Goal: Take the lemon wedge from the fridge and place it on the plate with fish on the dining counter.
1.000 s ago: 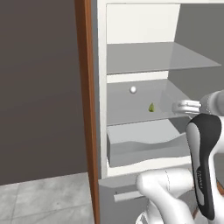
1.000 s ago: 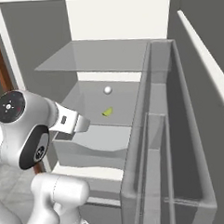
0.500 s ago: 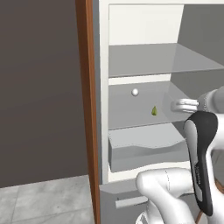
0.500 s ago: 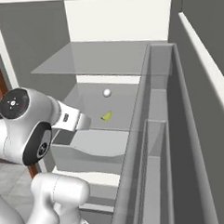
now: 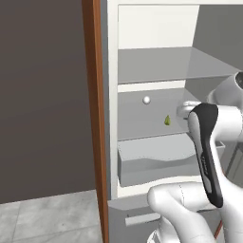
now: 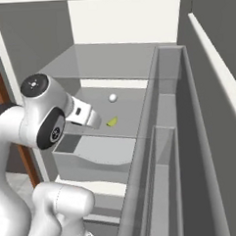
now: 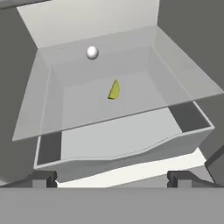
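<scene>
the lemon wedge lies straight ahead of the spread, empty gripper, deeper on the fridge's glass shelf, its long axis pointing away.

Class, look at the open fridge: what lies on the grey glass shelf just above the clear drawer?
On the glass shelf lie the lemon wedge and, farther back, a small white ball. The drawer below shows nothing inside; its rear is covered.

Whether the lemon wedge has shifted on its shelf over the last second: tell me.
No. The lemon wedge sits at the same offset from the small white ball as before; only the whole picture has drifted slightly.
</scene>
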Robot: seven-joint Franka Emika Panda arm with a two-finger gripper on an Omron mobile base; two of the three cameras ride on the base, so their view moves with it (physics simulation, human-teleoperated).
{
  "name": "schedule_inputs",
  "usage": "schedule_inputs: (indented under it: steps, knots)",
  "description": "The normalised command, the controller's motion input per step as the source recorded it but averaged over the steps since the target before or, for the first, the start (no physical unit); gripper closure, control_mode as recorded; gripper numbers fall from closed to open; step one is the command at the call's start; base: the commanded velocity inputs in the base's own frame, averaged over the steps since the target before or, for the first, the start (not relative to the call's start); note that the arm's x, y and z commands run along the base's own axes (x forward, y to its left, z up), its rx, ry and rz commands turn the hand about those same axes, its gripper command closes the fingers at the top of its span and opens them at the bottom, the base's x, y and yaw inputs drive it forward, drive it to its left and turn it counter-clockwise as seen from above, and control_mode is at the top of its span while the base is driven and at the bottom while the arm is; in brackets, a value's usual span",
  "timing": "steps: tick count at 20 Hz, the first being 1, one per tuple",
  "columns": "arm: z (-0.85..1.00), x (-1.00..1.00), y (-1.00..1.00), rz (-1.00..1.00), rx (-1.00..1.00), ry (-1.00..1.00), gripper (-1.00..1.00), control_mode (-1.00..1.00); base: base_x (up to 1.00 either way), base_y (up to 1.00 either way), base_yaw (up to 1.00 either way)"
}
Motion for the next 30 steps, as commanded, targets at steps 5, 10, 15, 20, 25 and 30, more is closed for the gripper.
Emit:
schedule_inputs:
  steps: [5, 10, 15, 20, 25, 30]
  knots:
    - [-0.52, 0.17, 0.00, 0.00, -0.02, 0.00, -1.00, -1.00, 0.00, 0.00, 0.00]
    - [-0.24, 0.47, 0.00, 0.00, -0.02, -0.02, -1.00, -1.00, 0.00, 0.00, 0.00]
    - [-0.02, 0.65, 0.00, 0.00, 0.00, 0.00, -1.00, -1.00, 0.00, 0.00, 0.00]
    - [-0.03, 0.48, -0.09, 0.00, 0.00, 0.03, -1.00, -1.00, 0.00, 0.00, 0.00]
    - [-0.23, 0.28, -0.23, 0.00, -0.02, 0.01, -1.00, -1.00, 0.00, 0.00, 0.00]
    - [-0.31, 0.20, -0.02, 0.00, -0.05, 0.00, -1.00, -1.00, 0.00, 0.00, 0.00]
